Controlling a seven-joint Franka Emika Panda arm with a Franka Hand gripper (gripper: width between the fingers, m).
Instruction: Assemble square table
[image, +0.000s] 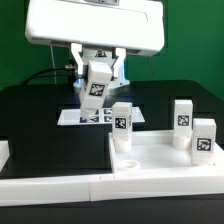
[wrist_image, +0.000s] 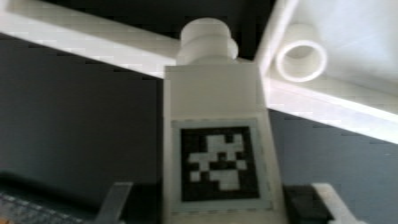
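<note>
In front of marker board (image: 88, 117) | claw (image: 97, 92) clamped on leg block (image: 96, 83) | tabletop (image: 150, 155) bears three legs

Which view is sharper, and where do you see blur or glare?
Exterior view: fairly sharp, evenly lit, the white square table top bright against the black table. Wrist view: soft and blurred throughout; the held leg fills the frame, its tag smeared, and the gripper fingers are dim at the edge.

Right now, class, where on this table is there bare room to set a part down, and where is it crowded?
Free: the black table at the exterior view's left, bordered by the marker board and the tabletop. Crowded: the tabletop, carrying three legs; the hand holds a fourth leg in front of the marker board.
</note>
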